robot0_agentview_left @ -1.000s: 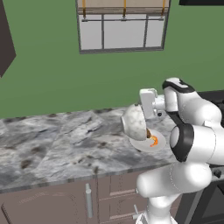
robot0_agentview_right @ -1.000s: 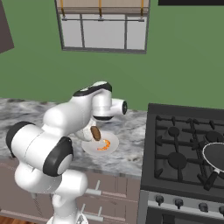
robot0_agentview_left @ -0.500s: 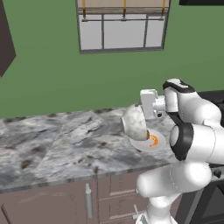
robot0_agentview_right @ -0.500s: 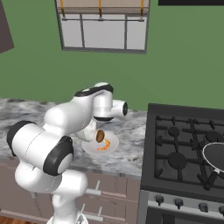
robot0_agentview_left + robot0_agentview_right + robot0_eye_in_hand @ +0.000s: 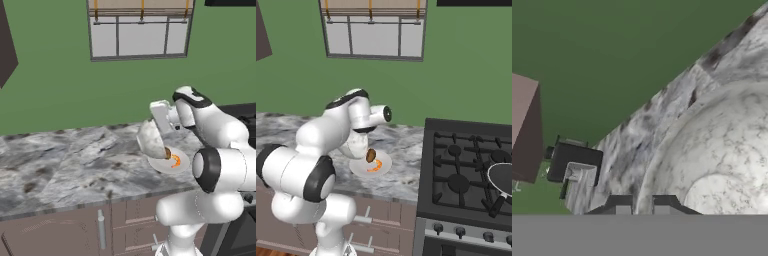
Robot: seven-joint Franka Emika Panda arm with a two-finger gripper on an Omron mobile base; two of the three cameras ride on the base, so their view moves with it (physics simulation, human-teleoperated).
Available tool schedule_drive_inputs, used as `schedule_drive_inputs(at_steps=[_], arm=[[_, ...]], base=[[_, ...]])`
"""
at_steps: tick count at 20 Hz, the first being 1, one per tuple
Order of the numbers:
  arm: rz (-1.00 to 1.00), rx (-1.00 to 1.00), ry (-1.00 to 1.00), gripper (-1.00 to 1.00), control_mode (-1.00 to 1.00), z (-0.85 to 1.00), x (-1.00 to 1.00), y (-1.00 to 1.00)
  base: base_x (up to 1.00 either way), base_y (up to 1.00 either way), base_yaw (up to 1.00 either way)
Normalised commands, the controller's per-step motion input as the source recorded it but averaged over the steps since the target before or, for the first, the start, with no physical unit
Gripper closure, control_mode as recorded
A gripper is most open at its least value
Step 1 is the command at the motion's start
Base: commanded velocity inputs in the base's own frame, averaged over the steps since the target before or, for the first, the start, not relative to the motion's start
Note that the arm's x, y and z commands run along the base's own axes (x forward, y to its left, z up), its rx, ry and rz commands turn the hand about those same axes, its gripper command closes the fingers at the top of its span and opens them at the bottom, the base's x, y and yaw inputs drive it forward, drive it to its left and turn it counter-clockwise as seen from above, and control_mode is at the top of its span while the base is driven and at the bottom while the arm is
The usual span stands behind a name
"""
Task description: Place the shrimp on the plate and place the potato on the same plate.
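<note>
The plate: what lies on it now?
On the plate lies the shrimp, with the potato above it. Whether the potato rests on the plate or is held, the arm hides.

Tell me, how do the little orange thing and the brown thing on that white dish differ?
The shrimp is bright orange and curved like a crescent; the potato is brown and oval. The potato looks thicker and sits nearer the arm, the shrimp toward the near rim. Both are small and are on the plate, side by side.

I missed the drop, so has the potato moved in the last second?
Yes. The potato has shifted right, from just left of the plate's middle to over its middle, above the shrimp.
</note>
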Motion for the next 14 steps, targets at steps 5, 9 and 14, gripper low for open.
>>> schedule_drive_inputs(at_steps=[5, 9, 14], arm=[[-0.06, -0.20, 0.00, 1.00, -1.00, 0.40, 0.00, 0.80], [0.00, -0.30, 0.06, 1.00, -1.00, 0.05, 0.00, 0.69], [0.00, -0.32, 0.14, 1.00, -1.00, 0.00, 0.00, 0.59]], base=[[0.00, 0.00, 0.00], [0.00, 0.00, 0.00], [0.00, 0.00, 0.00]])
